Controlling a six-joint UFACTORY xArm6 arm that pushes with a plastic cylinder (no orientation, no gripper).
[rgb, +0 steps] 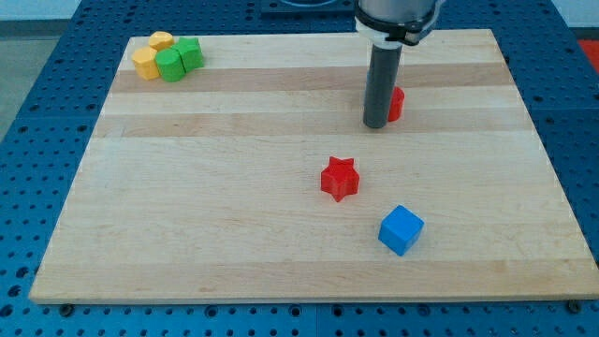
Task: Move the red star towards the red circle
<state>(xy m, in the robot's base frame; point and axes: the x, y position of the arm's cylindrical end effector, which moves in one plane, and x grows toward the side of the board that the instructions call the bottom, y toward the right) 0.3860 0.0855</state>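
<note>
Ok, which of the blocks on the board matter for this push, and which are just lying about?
For the job:
- red star, mid-board
- red circle, mostly hidden behind the rod
- my tip, right beside the red circle, above the star in the view

Lying about:
- blue cube, below and right of the star
- two yellow blocks and two green blocks, clustered at the top left

Place: probably a robotics lab
Evidence: pale wooden board bench (234, 234) on blue perforated metal mounting plate (37, 112)
</note>
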